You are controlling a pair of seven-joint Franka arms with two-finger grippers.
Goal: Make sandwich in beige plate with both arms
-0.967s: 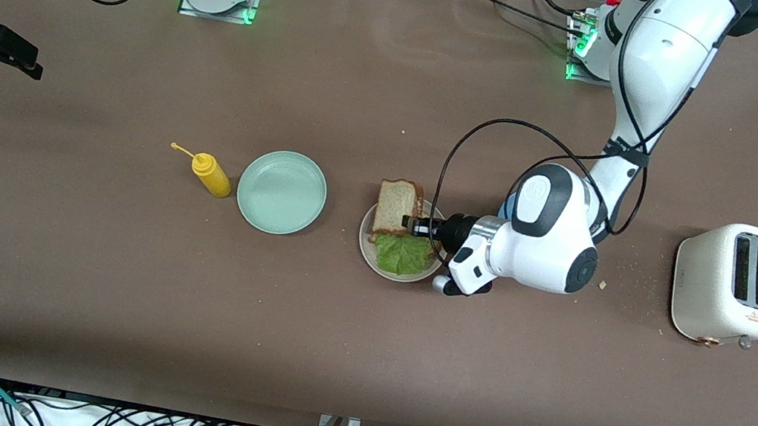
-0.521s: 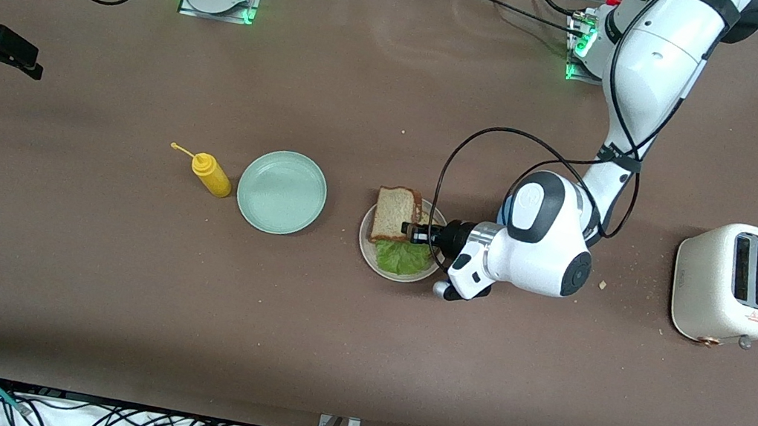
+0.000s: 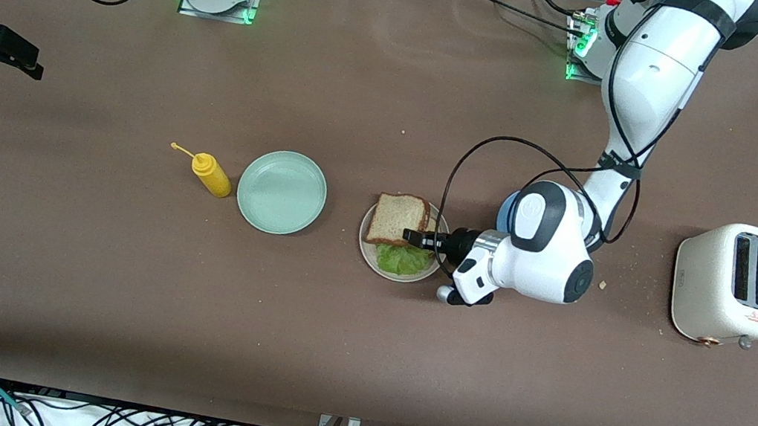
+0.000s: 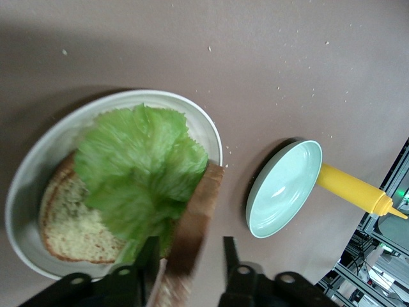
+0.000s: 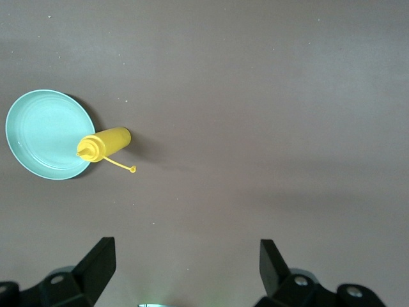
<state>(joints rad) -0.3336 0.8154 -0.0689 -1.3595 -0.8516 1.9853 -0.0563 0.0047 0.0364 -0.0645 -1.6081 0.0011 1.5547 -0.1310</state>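
Left gripper is hovering over the beige plate, fingers partly parted, top bread slice between them; hold uncertain. The slice is leaning over the lettuce and lower slice. Bread is likely soft, light, crumbly: edge grip. Right gripper is waiting wide open, empty, above the table.

Beige plate, round, shallow, raised rim, mid-table: holds one brown bread slice lying flat, crinkled green lettuce leaf upon it, second crusted bread slice tilted over the plate's edge toward the robots' bases.
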